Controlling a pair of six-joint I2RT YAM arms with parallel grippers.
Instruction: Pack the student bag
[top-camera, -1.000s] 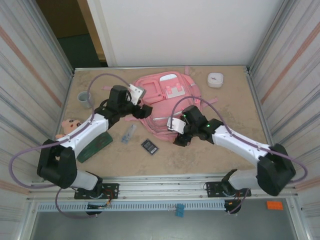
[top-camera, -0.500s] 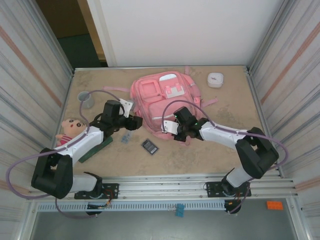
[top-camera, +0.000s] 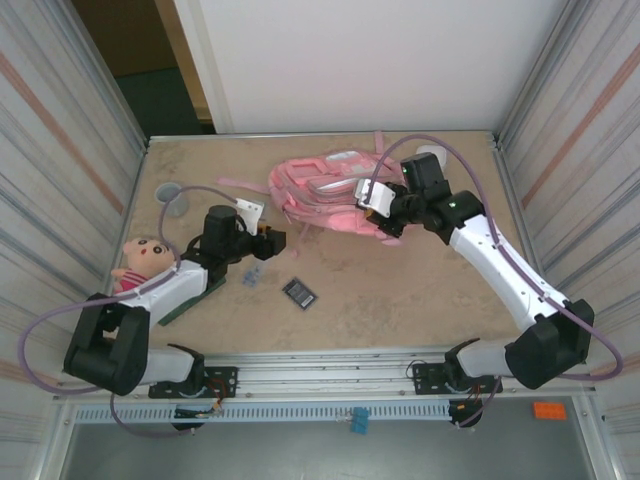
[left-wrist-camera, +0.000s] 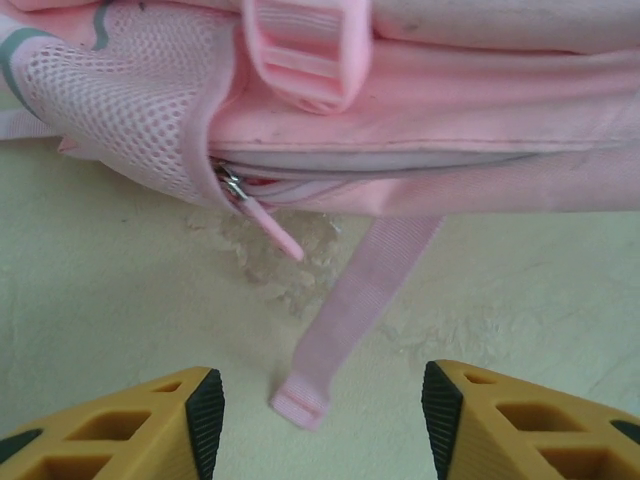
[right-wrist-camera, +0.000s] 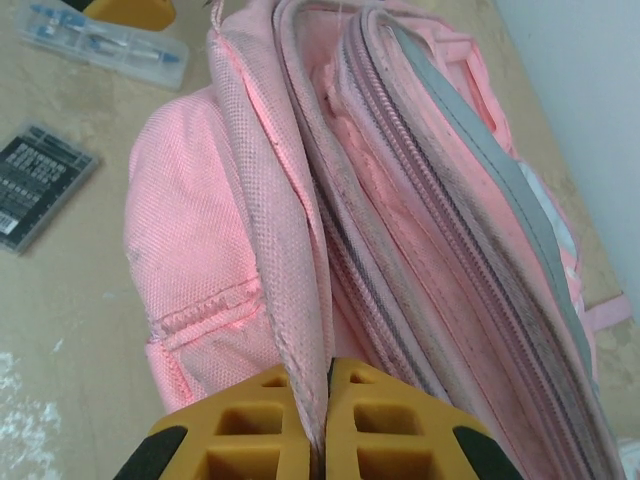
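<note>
The right gripper (right-wrist-camera: 327, 372) pinches a fabric edge of the student bag (right-wrist-camera: 250, 200); the left gripper (left-wrist-camera: 322, 400) hangs spread. Doll (top-camera: 141, 257), calculator (top-camera: 299, 292) and clear case (top-camera: 254, 273) lie unpacked.

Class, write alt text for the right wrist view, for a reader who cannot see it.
The right gripper pinches a fabric edge of the pink student bag, whose zippered layers run away from the camera. On the table beside the bag lie a black device and a clear case.
</note>
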